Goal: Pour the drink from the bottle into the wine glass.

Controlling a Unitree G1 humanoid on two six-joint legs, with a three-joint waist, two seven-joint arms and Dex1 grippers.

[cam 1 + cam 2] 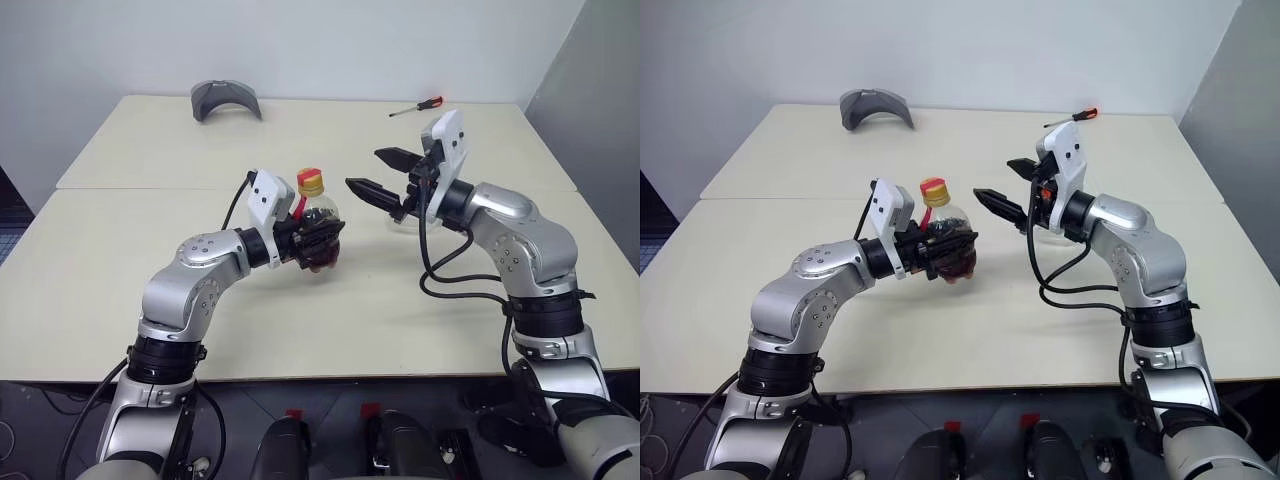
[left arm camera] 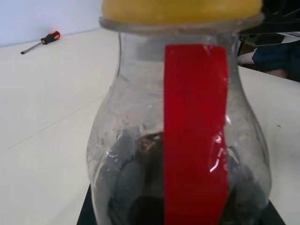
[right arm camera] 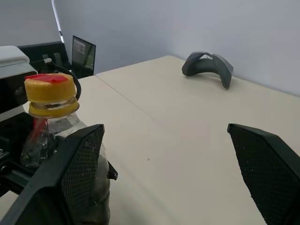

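one bottle (image 1: 318, 215) in play, held upright above the desk (image 1: 120, 270): long axis vertical, yellow-and-red cap (image 1: 311, 181) pointing up, red label strip running lengthwise down the body. the drink (image 1: 956, 264), dark, sits low in the bulbous bottom. left gripper (image 1: 322, 243) is clamped on the lower body of the bottle, coming at it level from the bottle's left side. right gripper (image 1: 380, 173) stands to the right of the bottle, apart from it, fingers spread wide and holding nothing, tips aimed toward the bottle at about cap height. wine glass (image 1: 412, 216) is partly hidden behind the right arm, right of the bottle. screwdriver (image 1: 416, 107) and a grey curved object (image 1: 226, 100) lie on the desk well beyond the bottle.
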